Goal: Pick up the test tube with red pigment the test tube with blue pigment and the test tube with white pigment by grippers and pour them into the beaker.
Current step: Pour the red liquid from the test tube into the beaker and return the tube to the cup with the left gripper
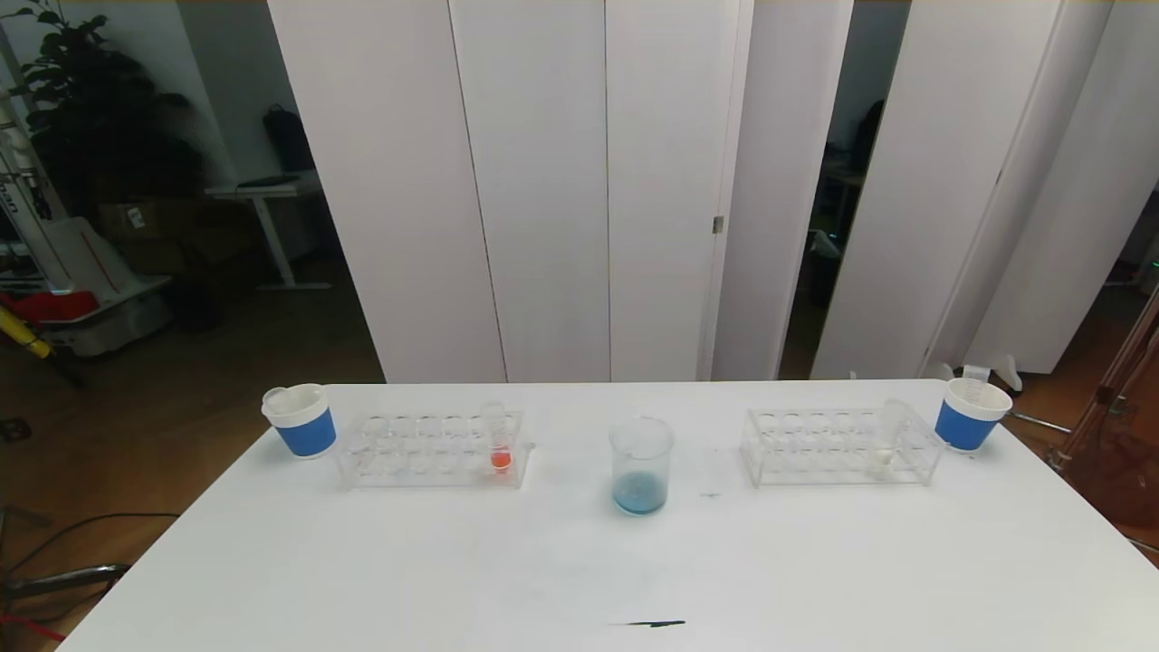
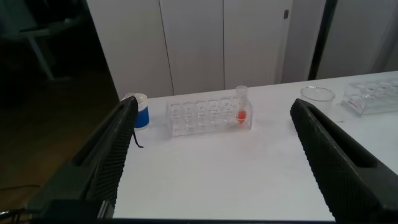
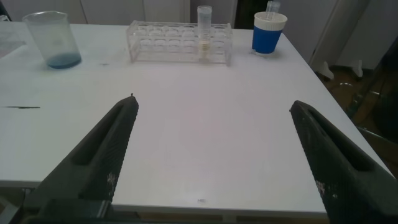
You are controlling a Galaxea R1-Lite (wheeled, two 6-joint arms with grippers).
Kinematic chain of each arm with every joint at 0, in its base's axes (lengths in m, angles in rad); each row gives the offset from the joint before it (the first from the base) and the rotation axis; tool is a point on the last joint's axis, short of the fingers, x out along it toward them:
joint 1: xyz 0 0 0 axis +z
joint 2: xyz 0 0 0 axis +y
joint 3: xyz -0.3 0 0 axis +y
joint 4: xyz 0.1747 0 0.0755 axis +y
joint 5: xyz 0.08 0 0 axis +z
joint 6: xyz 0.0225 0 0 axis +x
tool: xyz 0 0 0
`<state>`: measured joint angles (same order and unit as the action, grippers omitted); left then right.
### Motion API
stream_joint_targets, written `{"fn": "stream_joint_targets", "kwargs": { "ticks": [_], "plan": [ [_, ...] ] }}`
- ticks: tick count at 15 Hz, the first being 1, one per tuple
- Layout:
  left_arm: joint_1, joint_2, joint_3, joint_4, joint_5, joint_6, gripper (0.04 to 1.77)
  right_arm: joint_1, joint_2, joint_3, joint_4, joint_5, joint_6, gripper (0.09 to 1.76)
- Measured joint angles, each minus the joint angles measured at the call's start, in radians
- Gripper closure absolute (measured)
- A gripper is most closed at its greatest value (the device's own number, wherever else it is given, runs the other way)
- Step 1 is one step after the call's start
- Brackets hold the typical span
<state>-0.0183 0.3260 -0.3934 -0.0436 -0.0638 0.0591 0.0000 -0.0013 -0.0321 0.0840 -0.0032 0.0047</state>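
The beaker stands mid-table with blue liquid at its bottom; it also shows in the right wrist view and in the left wrist view. The red-pigment tube stands upright in the left rack, seen too in the left wrist view. The white-pigment tube stands in the right rack, also in the right wrist view. No tube holding blue liquid is in view. My left gripper and right gripper are open and empty, held back near the table's front edge.
A blue-sleeved paper cup stands left of the left rack. Another cup at the far right holds an empty-looking clear tube. A dark streak lies on the white table near the front.
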Motion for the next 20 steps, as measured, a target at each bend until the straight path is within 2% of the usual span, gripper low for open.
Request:
{"fn": "stream_joint_targets", "kwargs": {
  "ticks": [5,9,11,15,20],
  "plan": [
    [0.012,0.376,-0.224,-0.139,0.006,-0.050,0.06,0.000,0.000,0.000,0.000,0.000,0.000,0.10],
    [0.014,0.614,-0.297,-0.263,0.002,-0.071,0.06,0.000,0.000,0.000,0.000,0.000,0.000,0.10],
    [-0.004,0.720,-0.300,-0.330,0.004,-0.082,0.06,0.000,0.000,0.000,0.000,0.000,0.000,0.10],
    [-0.083,0.885,-0.274,-0.365,0.025,-0.153,0.06,0.000,0.000,0.000,0.000,0.000,0.000,0.10],
    [-0.140,1.073,-0.109,-0.705,0.137,-0.160,0.06,0.000,0.000,0.000,0.000,0.000,0.000,0.10]
  ]
}}
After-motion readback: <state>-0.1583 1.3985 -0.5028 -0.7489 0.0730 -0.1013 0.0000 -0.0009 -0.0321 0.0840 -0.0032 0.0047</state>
